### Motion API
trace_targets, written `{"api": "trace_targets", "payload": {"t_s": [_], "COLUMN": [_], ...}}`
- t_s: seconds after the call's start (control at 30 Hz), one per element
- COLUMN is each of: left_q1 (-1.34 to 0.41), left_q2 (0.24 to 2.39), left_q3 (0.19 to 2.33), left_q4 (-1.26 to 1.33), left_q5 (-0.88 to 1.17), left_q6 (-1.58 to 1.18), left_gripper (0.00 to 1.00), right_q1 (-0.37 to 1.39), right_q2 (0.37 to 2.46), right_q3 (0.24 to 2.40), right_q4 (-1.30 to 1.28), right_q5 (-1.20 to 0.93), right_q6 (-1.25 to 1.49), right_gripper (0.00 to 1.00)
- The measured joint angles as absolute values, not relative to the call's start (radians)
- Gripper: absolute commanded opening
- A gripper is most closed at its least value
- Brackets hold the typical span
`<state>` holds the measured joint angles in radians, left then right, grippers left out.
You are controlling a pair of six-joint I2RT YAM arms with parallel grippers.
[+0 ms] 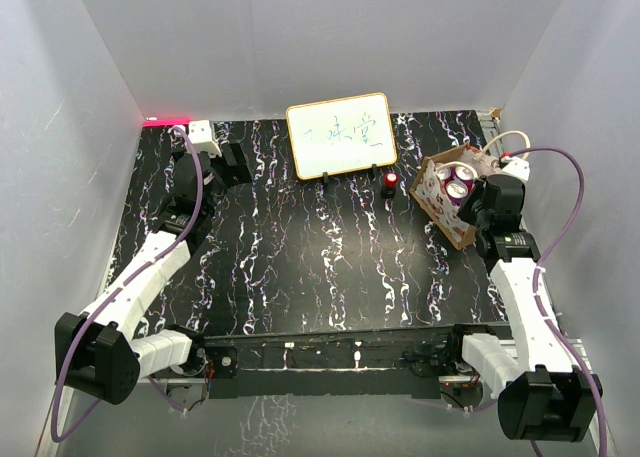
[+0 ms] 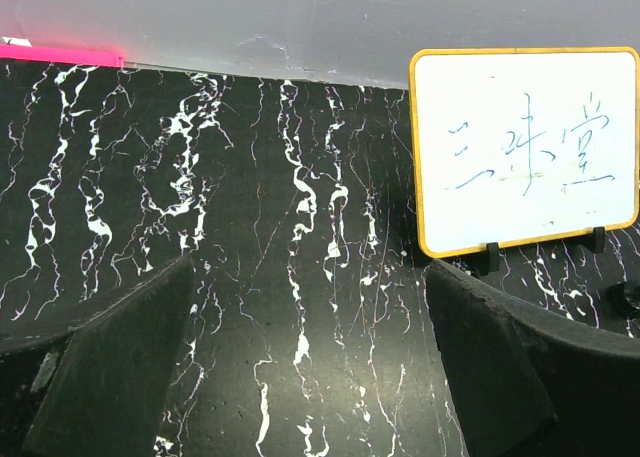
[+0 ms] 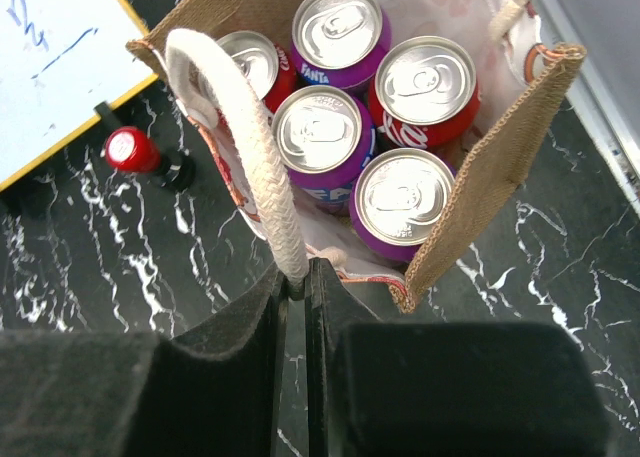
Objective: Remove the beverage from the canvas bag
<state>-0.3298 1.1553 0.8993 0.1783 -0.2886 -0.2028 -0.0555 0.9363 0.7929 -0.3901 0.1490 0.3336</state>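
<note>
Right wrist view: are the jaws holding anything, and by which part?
The right gripper is shut on the canvas bag, pinching its near pale loop handle at the lower end. The left gripper is open and empty.

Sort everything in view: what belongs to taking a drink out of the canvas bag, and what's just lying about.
Job: canvas bag; five cans inside; right gripper, shut on its loop handle.
Lying about: whiteboard; red-capped item; left gripper, open, far from the bag.

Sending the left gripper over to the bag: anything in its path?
Yes. The white framed board stands between the open left gripper and the canvas bag, a small red-capped object at its bag-side end. The right gripper pinches a bag handle.
</note>
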Motion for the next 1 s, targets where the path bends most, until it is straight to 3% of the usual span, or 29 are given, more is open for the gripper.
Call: {"api": "trace_targets", "payload": {"t_s": [0.5, 1.0], "left_q1": [-0.332, -0.334], "left_q2": [1.159, 1.223], "left_q3": [0.899, 0.899], "left_q4": [0.175, 0.164], "left_q5": [-0.282, -0.260], "left_q6": [-0.217, -0.229], "left_gripper": [0.97, 0.97], "right_q1": [-0.058, -0.060], "right_q2": [0.757, 0.807], "right_q3": [0.772, 0.757], "right_q4": [-0.611, -0.624], "right_q5": [-0.049, -0.525], "right_q6": [0.403, 0.358], "right_gripper": [0.08, 0.08]}}
